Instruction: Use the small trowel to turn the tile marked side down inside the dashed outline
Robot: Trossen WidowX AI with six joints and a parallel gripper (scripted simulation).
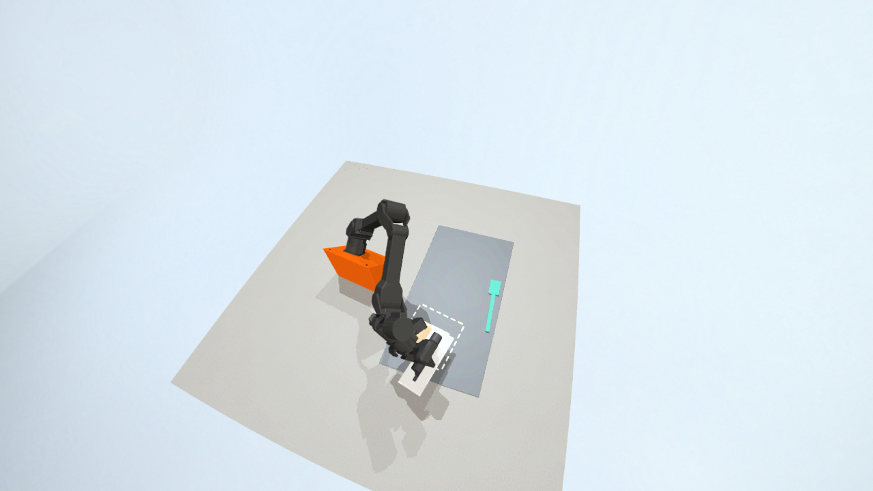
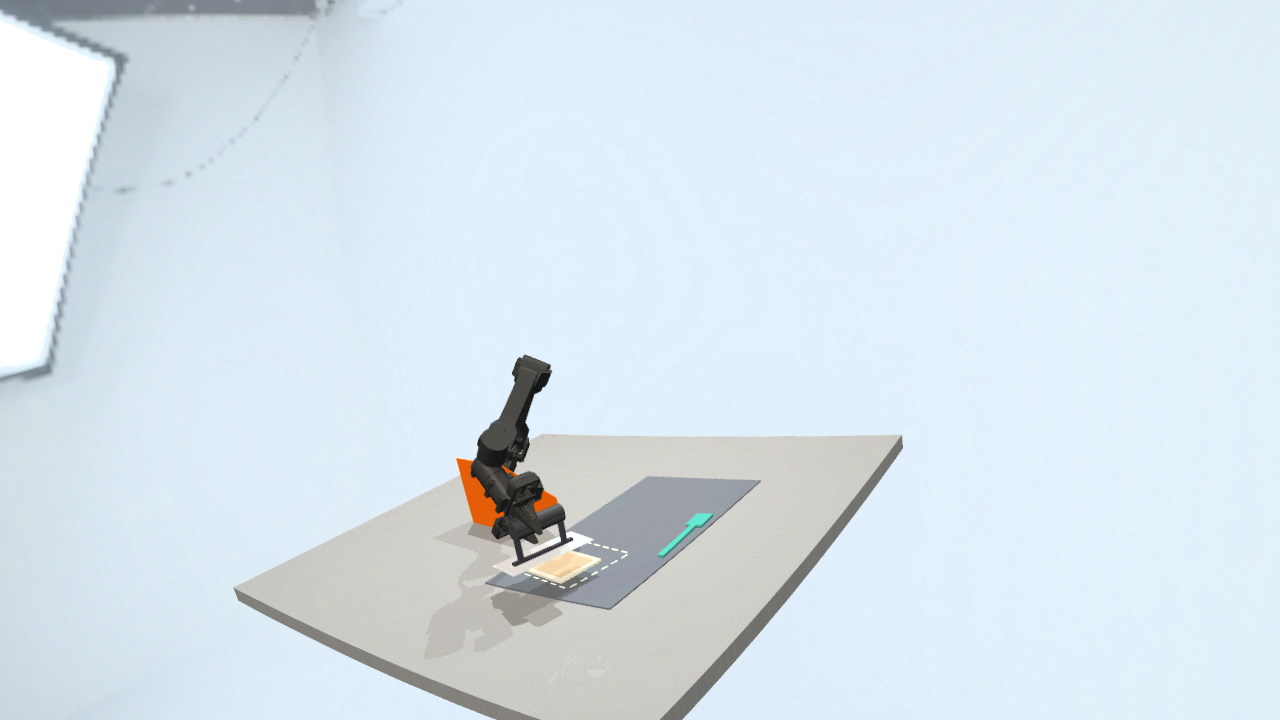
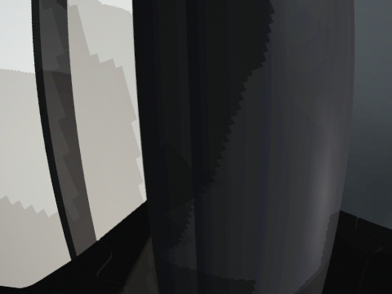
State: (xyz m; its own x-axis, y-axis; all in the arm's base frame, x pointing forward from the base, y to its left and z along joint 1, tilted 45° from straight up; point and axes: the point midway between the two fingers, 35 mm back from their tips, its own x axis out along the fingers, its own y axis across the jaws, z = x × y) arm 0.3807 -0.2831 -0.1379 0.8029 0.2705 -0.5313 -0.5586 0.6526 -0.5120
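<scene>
Grey table (image 1: 262,366) (image 2: 358,608): its near edge was closest to my exterior camera, with shadows of the arm falling on the top.
Mat (image 1: 464,269) (image 2: 626,514): dark grey and flat on the table; its near end carried the dashed outline (image 1: 442,314) (image 2: 626,554).
Tile (image 1: 423,333) (image 2: 563,565): I saw it lying flat on the mat, the visible part inside the outline, tan centre and paler rim facing up. From the top, the arm and held tool covered much of it.
White-plated tool (image 1: 415,382) (image 2: 508,565): its plate hung over the mat's side, partly hiding the tile. I could not tell if they touched.
Dark handle (image 1: 432,344) (image 2: 547,514) (image 3: 253,122): it belonged to this plate and filled the middle of my wrist view.
Gripper (image 1: 425,356) (image 2: 537,523) (image 3: 218,205): the fingers were closed around this handle.
Teal tool (image 1: 490,311) (image 2: 682,537): the narrower one, with square blade; it rested on the mat near the long edge, apart from the tile.
Arm (image 1: 395,256) (image 2: 519,394): black and bent, it reached from the orange base (image 1: 354,269) (image 2: 478,501) behind.
</scene>
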